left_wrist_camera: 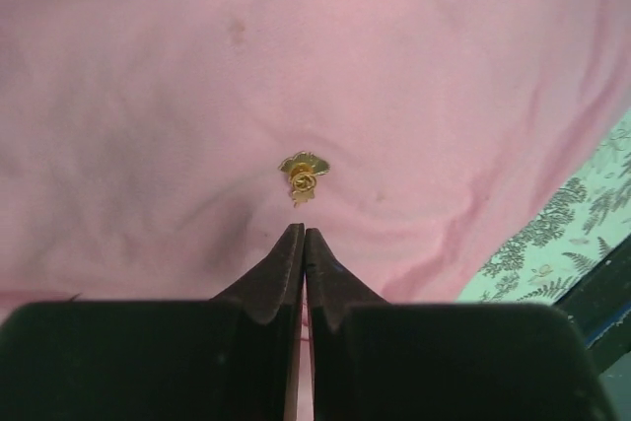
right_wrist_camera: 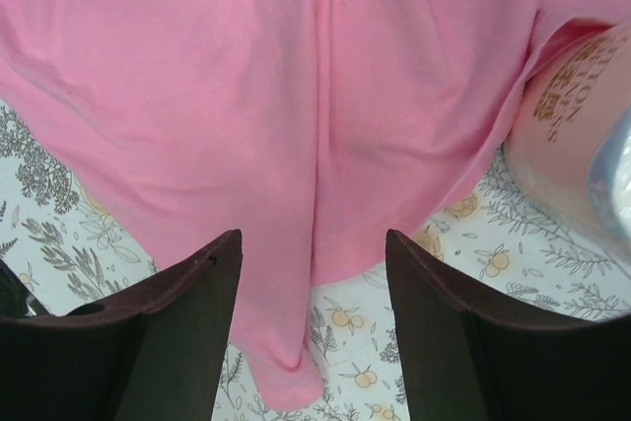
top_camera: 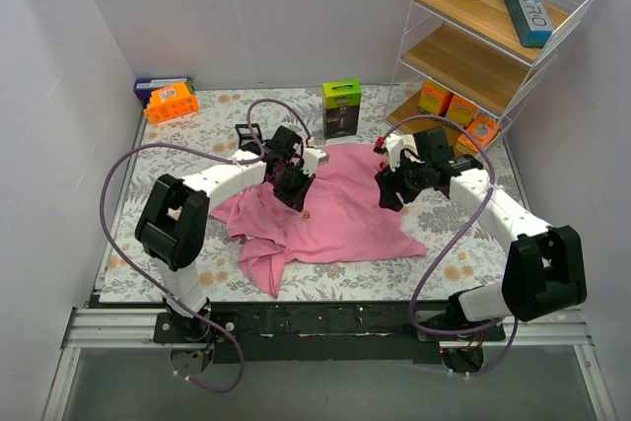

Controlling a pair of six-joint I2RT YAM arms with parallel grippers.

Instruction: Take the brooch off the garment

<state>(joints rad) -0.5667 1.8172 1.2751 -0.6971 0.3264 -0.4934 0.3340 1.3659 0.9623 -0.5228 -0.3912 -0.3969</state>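
Note:
The pink garment [top_camera: 335, 214] lies rumpled on the middle of the table. A small gold rose-shaped brooch [left_wrist_camera: 304, 175] is pinned to it; it shows faintly in the top view [top_camera: 305, 215]. My left gripper [left_wrist_camera: 304, 234] is shut, its tips pressed together just short of the brooch, over the cloth [left_wrist_camera: 148, 96]. In the top view the left gripper [top_camera: 299, 204] hangs over the garment's left-centre. My right gripper [right_wrist_camera: 314, 244] is open and empty over the garment's right edge [right_wrist_camera: 296, 125], also seen in the top view [top_camera: 386, 192].
The floral table cover [top_camera: 197, 135] lies under everything. A green-and-black box [top_camera: 341, 107] stands at the back, an orange box [top_camera: 172, 102] at back left. A wire shelf [top_camera: 493, 46] with small items stands at back right. A pale cylinder with gold lettering [right_wrist_camera: 567, 125] lies beside the garment.

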